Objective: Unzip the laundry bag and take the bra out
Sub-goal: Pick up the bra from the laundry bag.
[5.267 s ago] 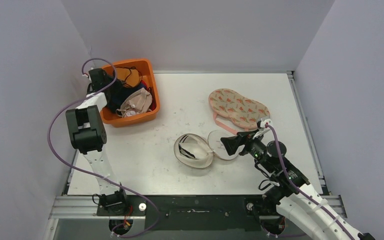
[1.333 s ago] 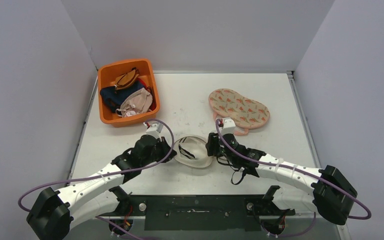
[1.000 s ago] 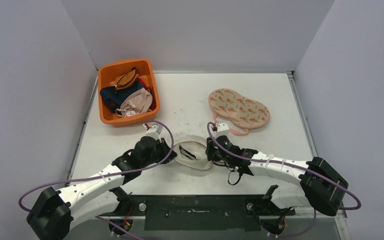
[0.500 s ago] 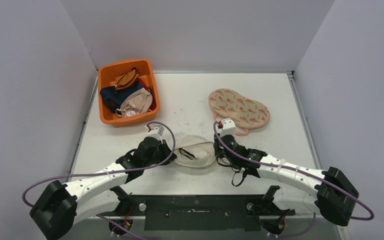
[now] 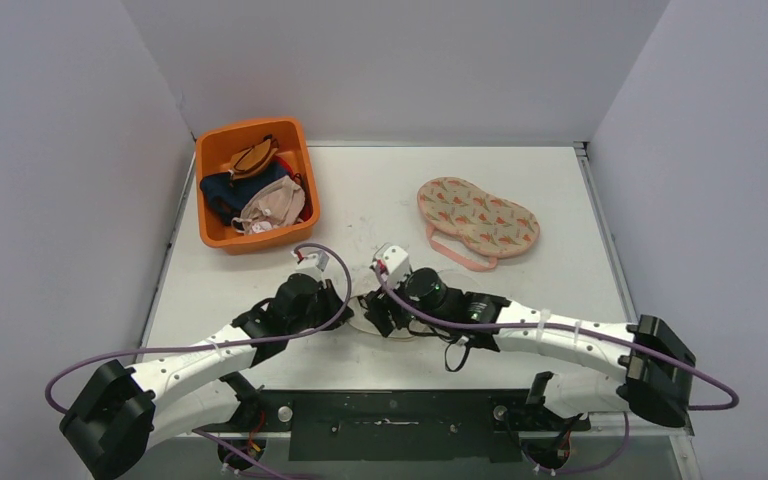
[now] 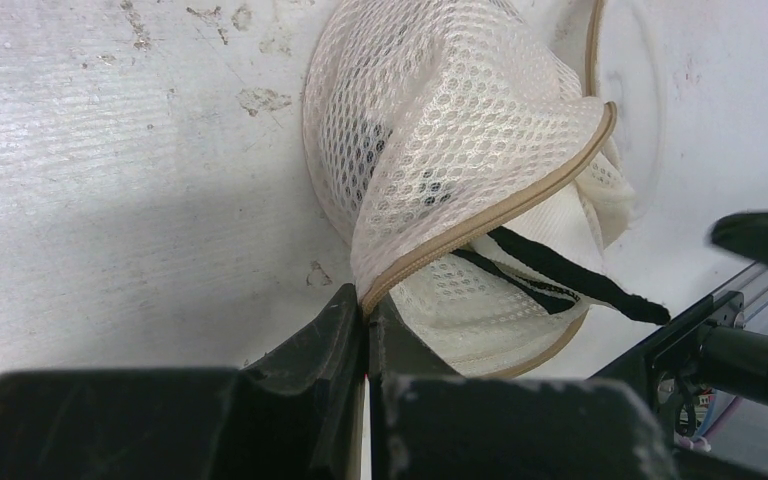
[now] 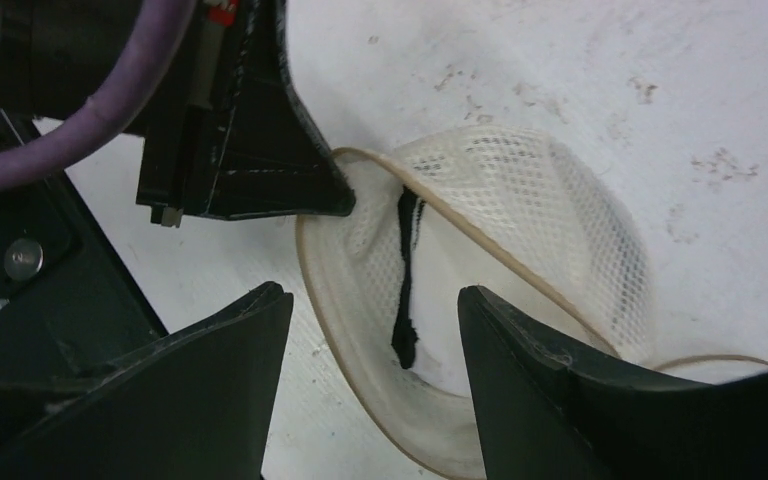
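Progress at mid-task: bag [image 6: 440,150] lies at near centre of the tabletop [image 5: 360,190], between the two arms, its zip edge parted and mouth gaping, so unzipping looks largely done. Left claw [image 6: 365,305] is clenched on the bag's rim; right claw [image 7: 372,300], released and empty, hovers over the opening. The bra [image 7: 407,280], seen only as a black strap, lies inside; removal remains.
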Action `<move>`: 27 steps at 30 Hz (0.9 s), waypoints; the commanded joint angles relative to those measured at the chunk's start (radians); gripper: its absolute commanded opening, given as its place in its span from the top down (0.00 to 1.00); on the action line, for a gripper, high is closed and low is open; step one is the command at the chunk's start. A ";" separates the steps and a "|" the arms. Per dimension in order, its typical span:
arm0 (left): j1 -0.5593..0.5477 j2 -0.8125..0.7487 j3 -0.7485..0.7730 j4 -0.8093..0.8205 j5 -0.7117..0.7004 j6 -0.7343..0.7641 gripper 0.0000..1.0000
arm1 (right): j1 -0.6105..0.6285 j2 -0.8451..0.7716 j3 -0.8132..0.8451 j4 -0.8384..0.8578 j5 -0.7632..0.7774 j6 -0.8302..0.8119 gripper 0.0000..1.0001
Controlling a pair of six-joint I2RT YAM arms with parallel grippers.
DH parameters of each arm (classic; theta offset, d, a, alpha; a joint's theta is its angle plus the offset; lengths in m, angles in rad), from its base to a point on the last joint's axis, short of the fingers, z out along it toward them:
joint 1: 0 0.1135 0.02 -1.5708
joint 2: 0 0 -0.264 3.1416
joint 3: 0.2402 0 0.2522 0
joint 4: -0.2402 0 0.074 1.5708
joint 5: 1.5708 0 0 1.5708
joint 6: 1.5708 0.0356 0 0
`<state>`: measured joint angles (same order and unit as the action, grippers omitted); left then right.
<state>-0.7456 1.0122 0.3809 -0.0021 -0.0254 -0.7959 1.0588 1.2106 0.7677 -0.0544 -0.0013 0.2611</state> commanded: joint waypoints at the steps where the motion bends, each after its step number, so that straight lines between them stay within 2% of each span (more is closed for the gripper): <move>1: -0.007 -0.004 -0.011 0.033 -0.006 0.020 1.00 | 0.053 0.101 0.069 0.007 0.036 -0.077 0.39; 5: -0.007 -0.028 -0.021 0.006 -0.017 0.019 1.00 | 0.058 0.178 0.102 -0.016 0.084 -0.079 0.45; 8: -0.008 -0.053 -0.036 -0.022 -0.028 0.019 1.00 | 0.058 0.211 0.108 -0.017 0.130 -0.072 0.57; 13: -0.008 -0.076 -0.070 -0.052 -0.040 0.007 1.00 | 0.041 0.238 0.094 -0.027 0.248 -0.019 0.82; 17: -0.007 -0.088 -0.096 -0.046 -0.038 -0.007 1.00 | 0.008 0.203 0.049 -0.012 0.270 0.018 0.91; 20: -0.008 -0.093 -0.107 -0.044 -0.040 -0.010 1.00 | -0.006 0.176 0.024 0.002 0.249 0.022 0.92; 23: -0.008 -0.090 -0.108 -0.039 -0.039 -0.009 1.00 | -0.002 0.141 -0.001 0.041 0.144 -0.007 0.90; 24: -0.007 -0.089 -0.108 -0.034 -0.040 -0.009 1.00 | -0.002 0.130 -0.009 0.061 0.092 -0.016 0.86; 26: -0.008 -0.086 -0.105 -0.023 -0.035 -0.008 1.00 | 0.005 0.121 -0.009 0.081 0.028 -0.027 0.70; 27: -0.008 -0.085 -0.105 -0.017 -0.033 -0.009 1.00 | 0.012 0.118 -0.007 0.084 0.012 -0.032 0.66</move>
<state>-0.7475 0.9333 0.2718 -0.0429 -0.0483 -0.8055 1.0554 1.3792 0.7635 -0.0528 0.1284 0.2573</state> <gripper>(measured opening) 0.015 0.262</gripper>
